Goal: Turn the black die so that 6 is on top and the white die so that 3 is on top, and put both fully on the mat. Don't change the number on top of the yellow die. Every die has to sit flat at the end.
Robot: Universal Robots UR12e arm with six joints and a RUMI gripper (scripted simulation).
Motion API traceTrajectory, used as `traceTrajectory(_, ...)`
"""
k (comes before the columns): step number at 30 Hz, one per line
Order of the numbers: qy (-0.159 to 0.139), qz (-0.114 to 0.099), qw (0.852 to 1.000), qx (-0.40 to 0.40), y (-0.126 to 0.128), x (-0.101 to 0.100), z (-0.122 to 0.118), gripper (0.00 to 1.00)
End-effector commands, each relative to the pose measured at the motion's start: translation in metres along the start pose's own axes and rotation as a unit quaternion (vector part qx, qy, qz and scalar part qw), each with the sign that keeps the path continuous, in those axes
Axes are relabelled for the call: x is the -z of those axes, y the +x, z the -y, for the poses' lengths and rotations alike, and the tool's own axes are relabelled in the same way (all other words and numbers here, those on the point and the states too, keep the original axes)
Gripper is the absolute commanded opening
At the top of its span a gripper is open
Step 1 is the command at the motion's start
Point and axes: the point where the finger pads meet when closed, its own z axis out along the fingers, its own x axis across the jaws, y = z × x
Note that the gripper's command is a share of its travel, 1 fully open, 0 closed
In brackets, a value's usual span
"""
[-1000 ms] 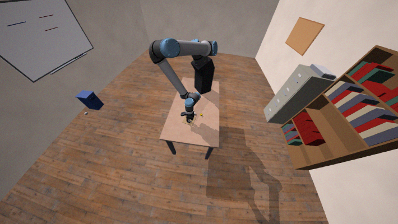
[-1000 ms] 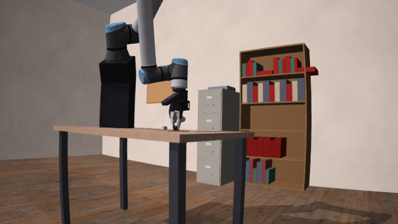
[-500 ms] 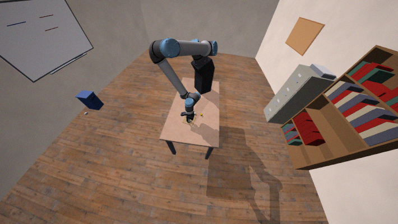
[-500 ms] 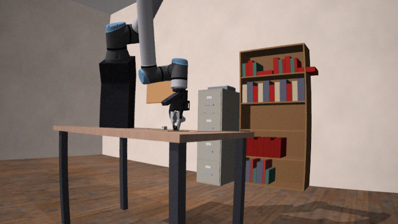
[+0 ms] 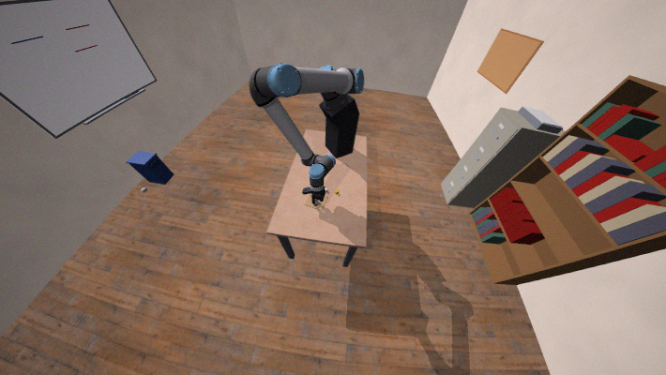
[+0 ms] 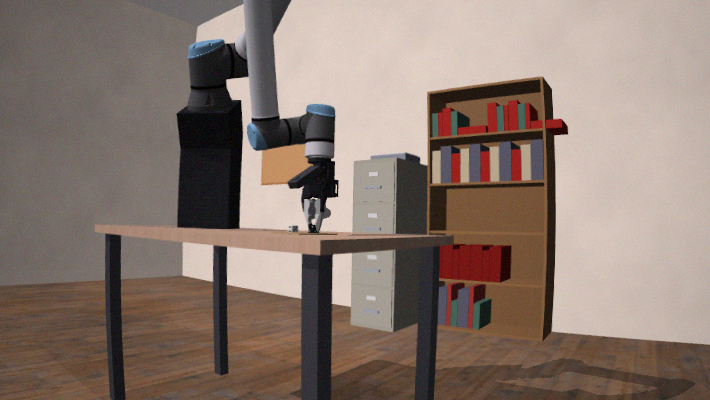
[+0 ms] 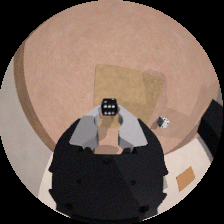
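The tool (image 5: 316,202) (image 6: 313,227) (image 7: 109,105) is down low and squeezed nearly shut on the black die (image 6: 312,228) (image 7: 109,106), which sits right at its tips. The die is over the mat (image 5: 309,204) (image 6: 326,234) (image 7: 125,82). I can't tell if it touches it. The side facing the wrist view looks like a 6.

Only the tips pinch the die, so it could twist or pop out if the tool bumps down or swings fast. If the tool lets go while the die leans, it could tumble and show a wrong number. Too close to the mat's edge, it might end up partly off.

The white die (image 5: 326,190) (image 6: 293,228) (image 7: 163,122) sits off the mat, on the side toward the robot's stand (image 5: 342,133) (image 6: 210,185). The tool could knock it if it swings low that way. The yellow die (image 5: 337,192) is farther over, toward the long right edge of the tabletop (image 5: 300,221) (image 6: 200,237) (image 7: 75,40) in the top view, so a low sweep there could tip it.

There's more room toward the two corners away from the stand. Going straight up first looks safest.

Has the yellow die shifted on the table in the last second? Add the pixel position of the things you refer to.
No, the yellow die (image 5: 337,191) sits at the same distance in from the table's (image 5: 291,220) (image 6: 200,239) (image 7: 55,65) right edge in the top view.
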Motion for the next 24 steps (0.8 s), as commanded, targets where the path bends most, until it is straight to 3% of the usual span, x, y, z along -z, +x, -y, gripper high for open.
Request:
traceTrajectory(1,0.0,0.0,1.0,0.0,-0.0005,0.0005,-0.0001,0.06)
traceTrajectory(8,0.0,0.0,1.0,0.0,-0.0005,0.0005,-0.0001,0.1)
traceTrajectory(18,0.0,0.0,1.0,0.0,-0.0005,0.0005,-0.0001,0.24)
traceTrajectory(24,0.0,0.0,1.0,0.0,-0.0005,0.0005,-0.0001,0.24)
